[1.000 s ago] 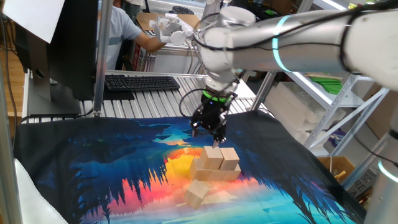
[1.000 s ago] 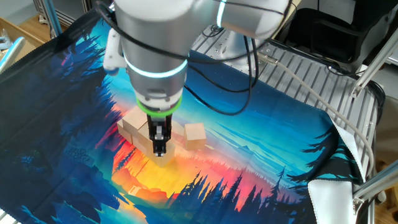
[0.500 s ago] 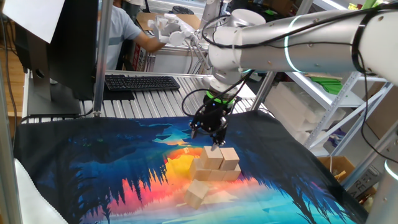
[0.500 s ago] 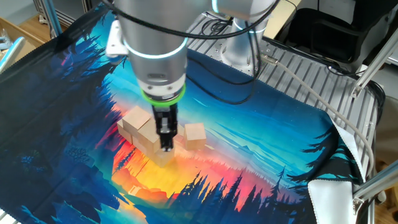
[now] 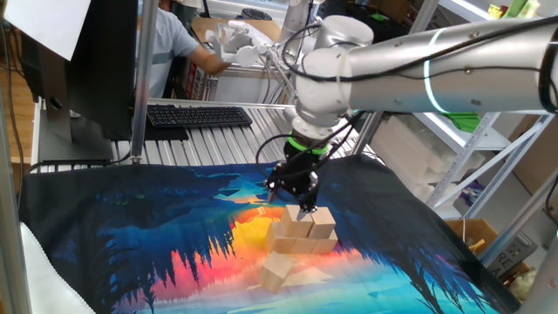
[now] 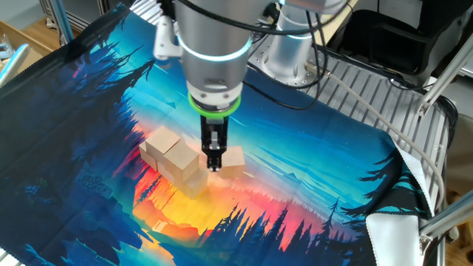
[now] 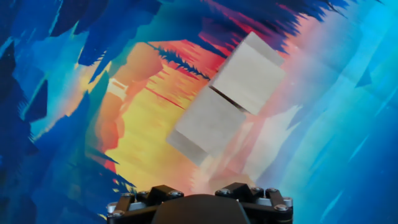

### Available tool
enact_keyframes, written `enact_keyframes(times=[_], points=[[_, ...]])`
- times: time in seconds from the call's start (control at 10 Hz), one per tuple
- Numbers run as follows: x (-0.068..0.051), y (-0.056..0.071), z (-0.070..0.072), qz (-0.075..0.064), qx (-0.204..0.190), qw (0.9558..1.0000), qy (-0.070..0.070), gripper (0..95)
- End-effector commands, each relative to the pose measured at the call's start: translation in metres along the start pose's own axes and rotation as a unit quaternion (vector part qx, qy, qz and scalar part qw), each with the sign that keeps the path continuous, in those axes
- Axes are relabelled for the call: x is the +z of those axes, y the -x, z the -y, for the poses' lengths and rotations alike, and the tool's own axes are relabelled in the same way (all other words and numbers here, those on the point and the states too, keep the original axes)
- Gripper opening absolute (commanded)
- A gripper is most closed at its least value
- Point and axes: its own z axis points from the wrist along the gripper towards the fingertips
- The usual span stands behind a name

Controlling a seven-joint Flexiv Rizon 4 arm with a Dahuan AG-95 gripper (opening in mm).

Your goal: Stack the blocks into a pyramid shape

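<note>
Pincer (image 6: 214, 164) of mine hangs mid-frame, seemingly mostly open and empty; I should centre squarely over the loose tan wooden cube (image 6: 232, 159) before descending.

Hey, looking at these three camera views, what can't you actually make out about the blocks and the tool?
- Block count: the stack hides its far blocks in both fixed views.
- Tool's fingertips in the hand view: the bottom edge cuts them off.
- Loose block: the tool partly covers it.
</note>
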Motion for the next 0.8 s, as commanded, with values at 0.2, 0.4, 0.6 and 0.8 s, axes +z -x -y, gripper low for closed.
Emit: enact_keyframes(times=[0.2, 0.4, 0.6, 0.8], points=[[0.0174, -0.0052, -0.0012, 0.019, -0.004, 0.9997, 0.012, 76.0], [0.0184, -0.0052, -0.0022, 0.011, -0.003, 0.9999, 0.013, 76.0], [0.0182, -0.0052, -0.0026, 0.007, -0.011, 0.9999, 0.008, 76.0], [0.0182, -0.0052, -0.0026, 0.002, -0.018, 0.9998, -0.002, 76.0]])
